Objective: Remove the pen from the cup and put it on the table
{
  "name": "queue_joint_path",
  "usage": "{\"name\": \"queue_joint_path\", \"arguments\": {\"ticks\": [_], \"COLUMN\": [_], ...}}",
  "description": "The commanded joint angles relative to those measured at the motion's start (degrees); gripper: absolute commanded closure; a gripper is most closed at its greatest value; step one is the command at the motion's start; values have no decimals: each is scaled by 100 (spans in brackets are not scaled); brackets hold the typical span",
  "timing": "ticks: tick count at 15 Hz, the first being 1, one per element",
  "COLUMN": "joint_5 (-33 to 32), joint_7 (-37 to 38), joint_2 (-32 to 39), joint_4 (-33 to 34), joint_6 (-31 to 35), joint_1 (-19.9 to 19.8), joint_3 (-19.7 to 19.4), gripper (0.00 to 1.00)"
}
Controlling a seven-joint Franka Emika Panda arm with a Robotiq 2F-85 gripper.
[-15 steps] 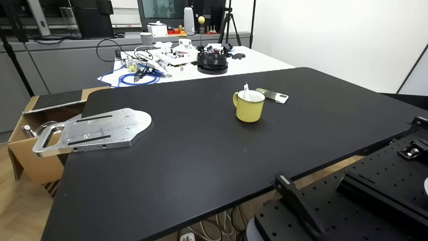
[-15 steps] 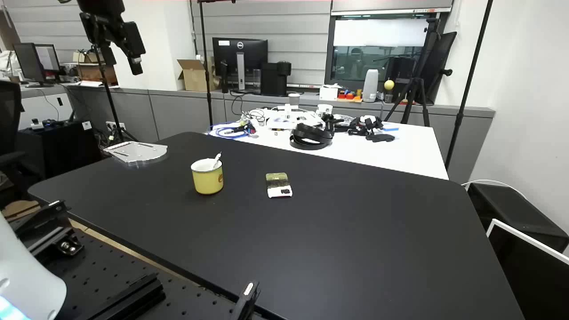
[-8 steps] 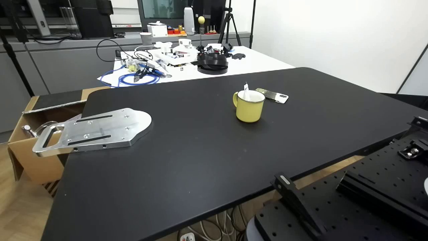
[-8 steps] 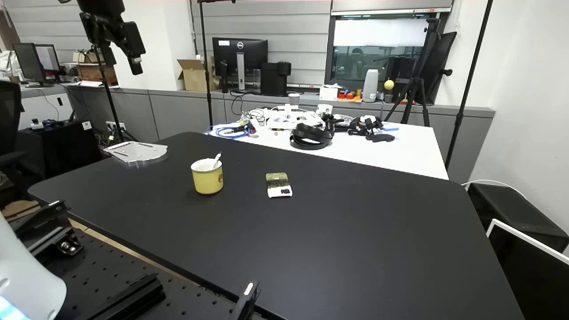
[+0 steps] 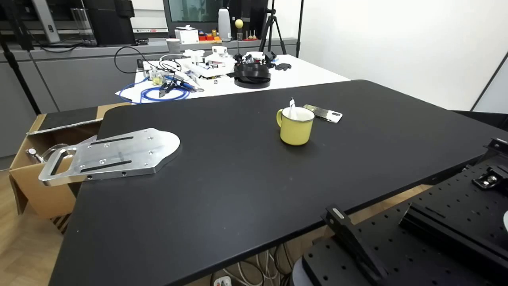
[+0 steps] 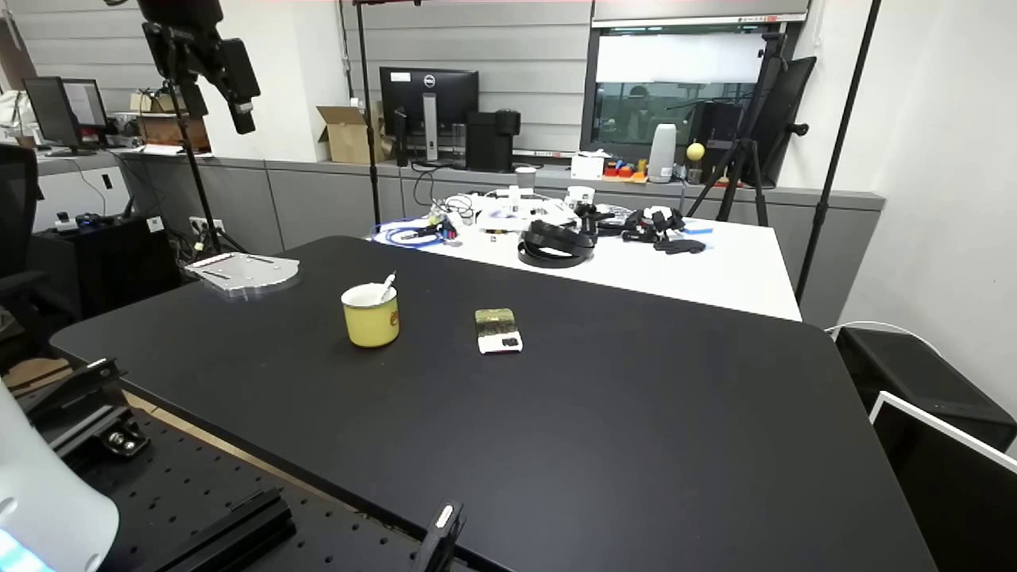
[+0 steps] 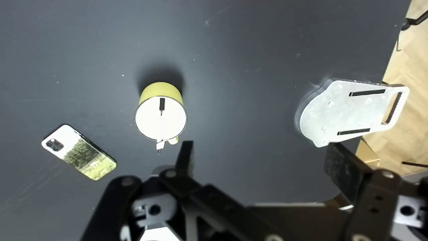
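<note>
One Dell monitor (image 6: 409, 107) beyond cup (image 6: 370, 322).

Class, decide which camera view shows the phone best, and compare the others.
The wrist view: the phone shows its whole back, camera cluster and picture distinct. Both exterior views show the phone smaller and foreshortened; in an exterior view the cup appears close in front of it.

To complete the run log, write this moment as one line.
end effector: open, holding nothing | pen: in cup, one end sticking out | cup: upright on table | phone: on table | removal: not yet done
</note>
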Motion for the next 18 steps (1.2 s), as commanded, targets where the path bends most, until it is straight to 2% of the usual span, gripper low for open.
{"name": "queue_joint_path", "arguments": {"ticks": [1, 5, 9, 14, 18], "joint_5": [-37, -59, -370, -1010, -1674], "joint_7": [25, -173, 0, 601, 1427], "joint_2": [-1, 611, 1557, 3114, 4303], "joint_4": [10, 407, 1102, 2420, 3591], "joint_6": [-18, 179, 517, 573, 237], "joint_1": [31, -109, -466, -876, -875], "joint_3": [-37, -246, -213, -118, -270], "gripper": [0, 0, 0, 0, 0]}}
